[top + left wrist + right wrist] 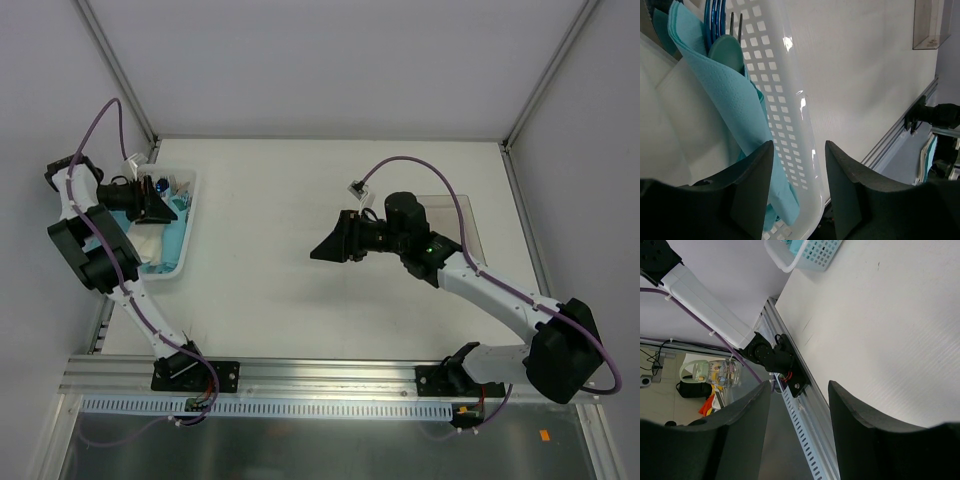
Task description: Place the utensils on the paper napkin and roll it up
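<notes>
- The left claw (799,150) is partly open and holds nothing. The perforated wall of the white basket (785,100) runs up through the gap between its fingers.
- The paper napkin (725,95) is inside the basket, ahead of this claw and to the left as its own camera sees it. It is a folded teal sheet.
- The napkin's long fold slants from far ahead down to the left-hand finger (752,190). Whether it touches that finger cannot be told.
- The utensils (714,20) stand further ahead on the same side, behind the napkin. Dark blue tines and a teal rounded end show, and their long axes seem to run roughly away from the claw. The handles are hidden.
- The right claw (800,390) is also partly open and empty, over the bare table (880,330). The basket is well apart from it, with only a corner showing at the far edge of its wrist view.
- The left arm is plainly the nearer one. Judging from this, the pick turns on shifting the left claw sideways off the wall, so both fingers come inside the basket around the napkin or a handle.
</notes>
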You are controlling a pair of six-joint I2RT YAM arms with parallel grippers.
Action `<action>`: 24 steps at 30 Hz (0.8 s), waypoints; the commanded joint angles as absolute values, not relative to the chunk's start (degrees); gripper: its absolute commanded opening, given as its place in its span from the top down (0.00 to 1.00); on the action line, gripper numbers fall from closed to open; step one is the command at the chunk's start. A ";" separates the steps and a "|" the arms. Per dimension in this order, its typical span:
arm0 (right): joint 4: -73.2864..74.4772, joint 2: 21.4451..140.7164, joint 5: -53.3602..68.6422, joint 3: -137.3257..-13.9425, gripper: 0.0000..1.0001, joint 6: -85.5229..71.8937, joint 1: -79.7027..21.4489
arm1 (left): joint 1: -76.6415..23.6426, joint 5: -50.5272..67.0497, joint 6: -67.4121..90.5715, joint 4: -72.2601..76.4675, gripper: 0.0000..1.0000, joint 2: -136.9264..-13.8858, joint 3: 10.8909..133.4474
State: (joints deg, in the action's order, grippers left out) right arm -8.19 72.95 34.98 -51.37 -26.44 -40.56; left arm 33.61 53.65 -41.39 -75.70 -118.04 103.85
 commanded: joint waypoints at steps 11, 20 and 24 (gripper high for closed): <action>-9.67 73.48 36.30 -51.94 0.47 -26.19 -39.99 | 34.98 55.46 -40.26 -81.04 0.62 -122.78 101.95; -9.58 73.92 36.47 -52.29 0.47 -26.28 -39.99 | 35.42 55.46 -39.99 -79.19 0.62 -122.88 102.92; -9.14 73.74 36.39 -52.91 0.47 -26.19 -39.99 | 35.24 55.55 -41.22 -79.63 0.55 -118.84 103.88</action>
